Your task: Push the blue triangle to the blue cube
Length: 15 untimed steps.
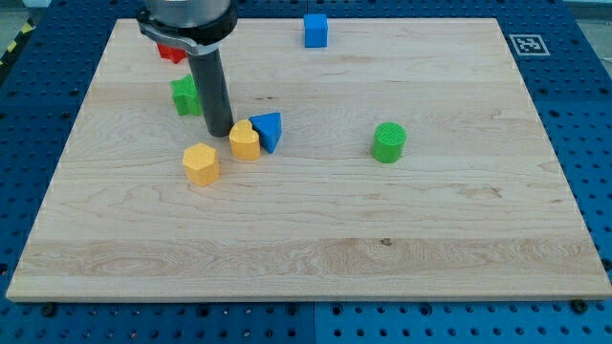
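Observation:
The blue triangle (269,130) lies left of the board's centre, touching a yellow block (245,139) on its left. The blue cube (316,30) sits near the view's top edge, well above and a little right of the triangle. My tip (219,131) rests on the board just left of the yellow block, which stands between it and the triangle.
A yellow hexagonal block (201,163) lies below and left of my tip. A green block (185,96) sits partly behind the rod. A red block (172,53) shows at the top left under the arm. A green cylinder (389,141) stands at the right. The wooden board (430,239) lies on a blue perforated table.

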Each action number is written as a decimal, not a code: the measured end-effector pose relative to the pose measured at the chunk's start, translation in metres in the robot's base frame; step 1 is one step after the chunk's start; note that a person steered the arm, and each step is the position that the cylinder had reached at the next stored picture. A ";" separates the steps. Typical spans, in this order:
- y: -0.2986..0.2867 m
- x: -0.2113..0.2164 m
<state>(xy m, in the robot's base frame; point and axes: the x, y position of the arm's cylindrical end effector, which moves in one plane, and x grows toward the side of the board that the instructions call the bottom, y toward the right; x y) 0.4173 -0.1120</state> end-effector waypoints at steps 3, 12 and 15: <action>0.054 0.021; 0.177 -0.070; 0.176 -0.089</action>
<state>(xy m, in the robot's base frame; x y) 0.3279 0.0642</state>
